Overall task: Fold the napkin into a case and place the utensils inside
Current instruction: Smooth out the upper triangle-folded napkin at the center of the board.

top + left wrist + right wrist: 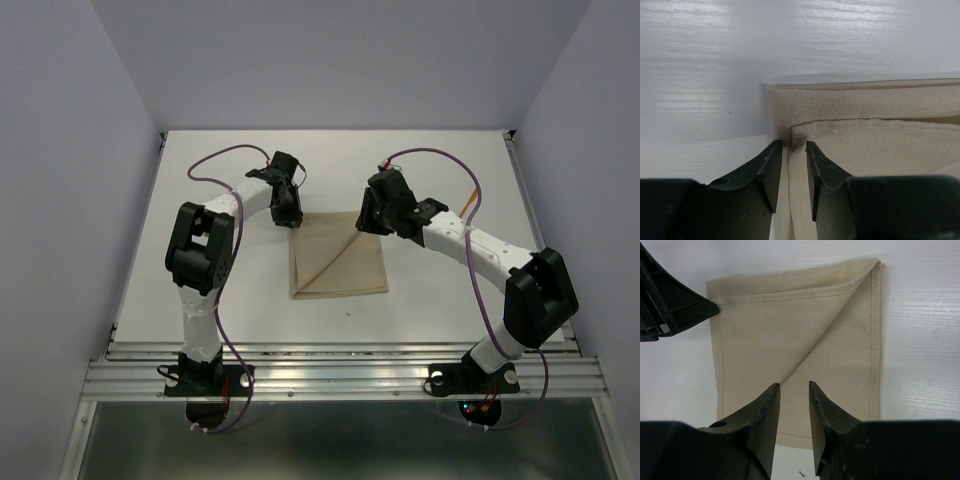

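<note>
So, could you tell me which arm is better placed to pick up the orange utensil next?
Right, most likely: the utensil lies on the table's right side beside the right arm, while the left hand sits at the napkin's far-left corner, farther from it.

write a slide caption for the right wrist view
right end effector, jaws apart, above a tan-beige cloth napkin with a diagonal fold on a white table

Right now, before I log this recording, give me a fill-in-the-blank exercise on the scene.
1. The fold line across the plain tan-beige cloth napkin runs ___.
2. The left gripper is at the napkin's far-left ___.
3. The thin orange plastic utensil lies off to the napkin's ___ side.
Missing words: diagonally; corner; right.
</note>
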Robot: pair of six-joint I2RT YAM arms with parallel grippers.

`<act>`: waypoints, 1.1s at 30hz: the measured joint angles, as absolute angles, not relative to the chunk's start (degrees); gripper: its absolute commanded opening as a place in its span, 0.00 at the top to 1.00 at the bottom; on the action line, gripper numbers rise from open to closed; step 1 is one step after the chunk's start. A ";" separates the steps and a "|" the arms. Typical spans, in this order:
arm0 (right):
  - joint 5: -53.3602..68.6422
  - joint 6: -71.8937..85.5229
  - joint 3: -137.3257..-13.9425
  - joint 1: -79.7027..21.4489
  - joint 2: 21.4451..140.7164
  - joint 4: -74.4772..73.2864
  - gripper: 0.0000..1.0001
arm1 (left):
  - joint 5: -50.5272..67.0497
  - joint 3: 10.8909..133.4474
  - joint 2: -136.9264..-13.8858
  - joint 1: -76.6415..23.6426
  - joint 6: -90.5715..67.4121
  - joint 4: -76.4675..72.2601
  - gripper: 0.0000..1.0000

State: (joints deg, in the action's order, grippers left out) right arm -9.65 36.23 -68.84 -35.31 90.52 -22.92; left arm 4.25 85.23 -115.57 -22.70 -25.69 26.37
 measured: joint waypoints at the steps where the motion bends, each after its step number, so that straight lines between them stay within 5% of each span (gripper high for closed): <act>1: -9.65 36.25 -68.84 -35.31 90.52 -22.92 0.65 | 3.86 85.27 -115.57 -22.81 -25.54 26.50 0.62; 10: -9.58 36.29 -68.84 -35.31 90.61 -22.96 0.65 | 2.96 86.15 -116.49 -23.18 -24.67 26.85 0.70; 19: -9.17 36.69 -68.84 -35.31 90.70 -22.98 0.65 | 3.33 86.30 -116.51 -23.35 -24.34 26.85 0.99; 33: -9.19 37.06 -68.84 -35.31 91.00 -23.07 0.64 | 2.26 86.41 -116.40 -23.53 -24.91 26.85 1.00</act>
